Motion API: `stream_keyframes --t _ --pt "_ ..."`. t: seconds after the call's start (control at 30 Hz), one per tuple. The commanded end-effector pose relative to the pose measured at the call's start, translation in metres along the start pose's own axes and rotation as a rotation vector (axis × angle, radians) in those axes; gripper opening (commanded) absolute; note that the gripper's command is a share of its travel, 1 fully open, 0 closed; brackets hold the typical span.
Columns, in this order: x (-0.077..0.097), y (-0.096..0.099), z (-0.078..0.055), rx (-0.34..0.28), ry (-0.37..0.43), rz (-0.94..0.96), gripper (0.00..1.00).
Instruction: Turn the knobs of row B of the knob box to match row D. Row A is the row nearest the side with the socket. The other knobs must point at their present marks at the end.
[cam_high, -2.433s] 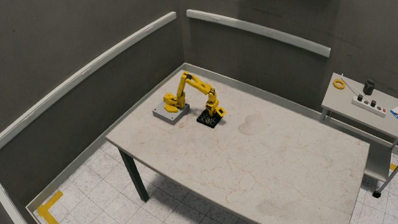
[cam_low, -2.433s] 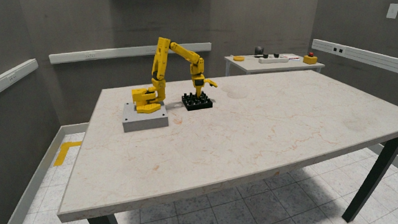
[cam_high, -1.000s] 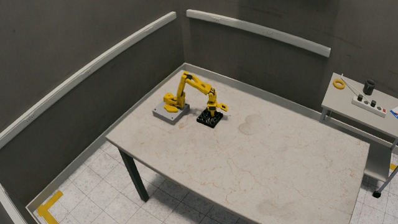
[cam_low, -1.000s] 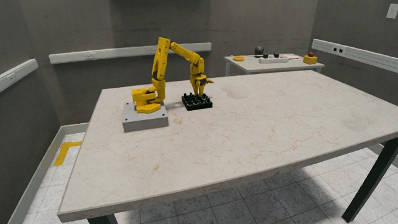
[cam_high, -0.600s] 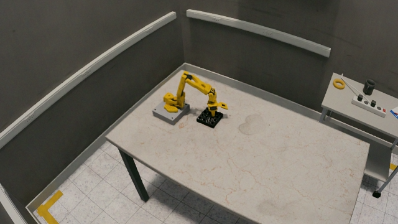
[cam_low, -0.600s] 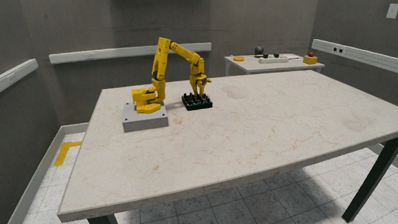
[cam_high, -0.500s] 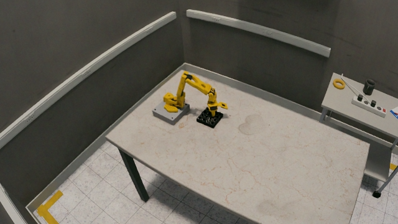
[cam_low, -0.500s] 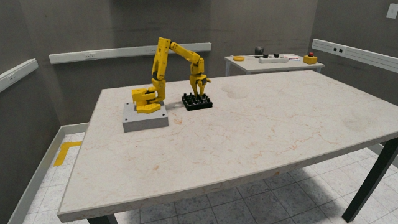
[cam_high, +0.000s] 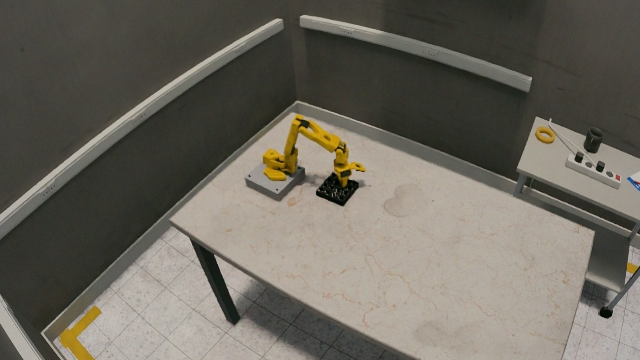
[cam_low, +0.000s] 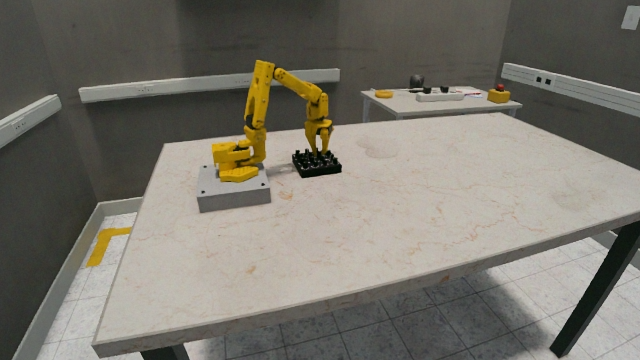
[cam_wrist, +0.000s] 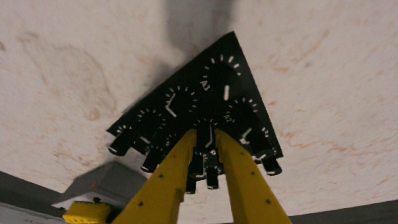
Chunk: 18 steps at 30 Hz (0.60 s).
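Note:
The black knob box (cam_high: 335, 188) sits on the marble table next to the arm's grey base; it also shows in the exterior view (cam_low: 316, 163) and the wrist view (cam_wrist: 200, 117). It carries several black knobs with white pointers and white dial marks. My yellow gripper (cam_wrist: 205, 145) points straight down onto the box and is shut on one knob (cam_wrist: 204, 136) near the box's middle. It also shows in the top and exterior views (cam_high: 344, 180) (cam_low: 318, 148). The fingers hide the knob's row label. Labels A2 and A3 show beyond it, away from the arm's base.
The arm's grey base block (cam_high: 275, 181) stands just left of the box. A side table (cam_high: 580, 165) with a power strip, a cup and a yellow ring stands at the far right. Walls close the back and left.

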<state>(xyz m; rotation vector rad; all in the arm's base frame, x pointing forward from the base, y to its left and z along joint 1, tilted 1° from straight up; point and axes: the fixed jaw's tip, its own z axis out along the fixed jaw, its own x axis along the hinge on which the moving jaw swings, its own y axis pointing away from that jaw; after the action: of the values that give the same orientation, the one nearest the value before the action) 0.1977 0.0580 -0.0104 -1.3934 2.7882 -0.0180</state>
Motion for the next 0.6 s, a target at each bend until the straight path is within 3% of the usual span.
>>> stream_keyframes --t 0.0,0.57 --pt "0.0003 0.0031 0.0026 -0.015 0.008 -0.055 0.01" --pt "0.0018 0.0028 0.0026 -0.016 0.006 -0.317 0.01"
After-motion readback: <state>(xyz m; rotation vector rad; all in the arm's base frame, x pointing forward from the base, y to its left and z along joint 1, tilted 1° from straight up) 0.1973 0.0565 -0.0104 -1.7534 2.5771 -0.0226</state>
